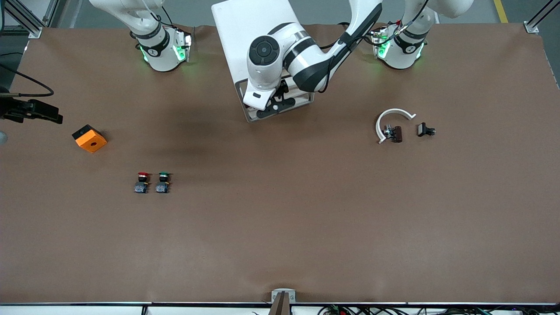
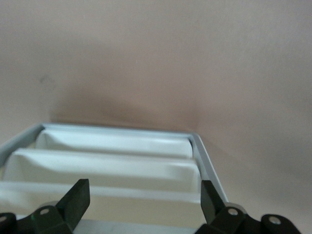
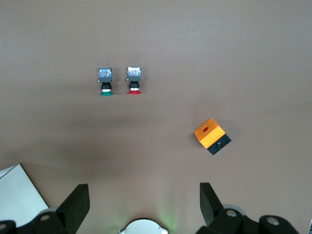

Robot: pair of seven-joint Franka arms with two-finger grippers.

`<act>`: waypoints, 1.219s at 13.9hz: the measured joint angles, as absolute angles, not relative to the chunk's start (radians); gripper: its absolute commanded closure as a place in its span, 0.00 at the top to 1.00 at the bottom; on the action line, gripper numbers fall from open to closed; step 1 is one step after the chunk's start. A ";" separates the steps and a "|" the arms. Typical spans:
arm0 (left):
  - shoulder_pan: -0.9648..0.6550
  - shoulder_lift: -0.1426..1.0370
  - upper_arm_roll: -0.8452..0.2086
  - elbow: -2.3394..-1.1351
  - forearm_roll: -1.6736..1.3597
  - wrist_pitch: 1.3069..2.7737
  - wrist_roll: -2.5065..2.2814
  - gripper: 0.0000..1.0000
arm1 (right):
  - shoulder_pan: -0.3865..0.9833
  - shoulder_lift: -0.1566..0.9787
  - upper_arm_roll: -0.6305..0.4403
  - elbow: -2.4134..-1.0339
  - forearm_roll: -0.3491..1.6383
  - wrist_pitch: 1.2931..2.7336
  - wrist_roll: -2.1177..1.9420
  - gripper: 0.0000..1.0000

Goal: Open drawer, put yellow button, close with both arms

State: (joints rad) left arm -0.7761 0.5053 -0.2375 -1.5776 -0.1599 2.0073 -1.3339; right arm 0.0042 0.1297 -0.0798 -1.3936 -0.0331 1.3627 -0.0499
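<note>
Where the brown desk point(image 1: 280, 227) lies nearest the front camera, it carries a red-capped button point(image 1: 141, 182) and a green-capped button point(image 1: 163, 182) just beside each other, toward the right arm's end. Farther from that camera sits an orange box point(image 1: 89, 138) with a hole in its top; toward the left arm's end lie a white curved clip point(image 1: 390, 120), a dark brown part point(image 1: 396, 134) touching it and a small black part point(image 1: 425, 130). The orange box is the yellow button. The white cabinet point(image 1: 251, 30) stands between the bases. The left pincer point(image 1: 274, 106), fingers point(image 2: 75, 197) spread and holding nothing, hangs over the stacked drawers' point(image 2: 117, 161) fronts. The right pincer point(image 3: 144, 202), spread and empty, waits high over the desk.
</note>
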 measured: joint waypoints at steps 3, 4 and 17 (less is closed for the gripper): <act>-0.775 0.505 -0.237 -1.582 -0.233 1.999 -1.334 1.00 | -0.003 0.130 -0.080 -1.370 -0.034 1.362 -0.050 1.00; -0.774 0.505 -0.237 -1.583 -0.241 1.996 -1.334 1.00 | -0.006 0.130 -0.080 -1.363 -0.034 1.362 -0.050 1.00; -0.623 0.504 -0.232 -1.584 -0.169 1.983 -1.290 1.00 | -0.058 0.102 -0.080 -1.343 -0.025 1.291 -0.052 1.00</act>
State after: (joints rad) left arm -0.6229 0.5040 -0.2317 -1.5841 -0.1692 1.9825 -1.2899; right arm -0.0577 0.1015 -0.0800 -1.3432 -0.0254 1.2908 -0.0519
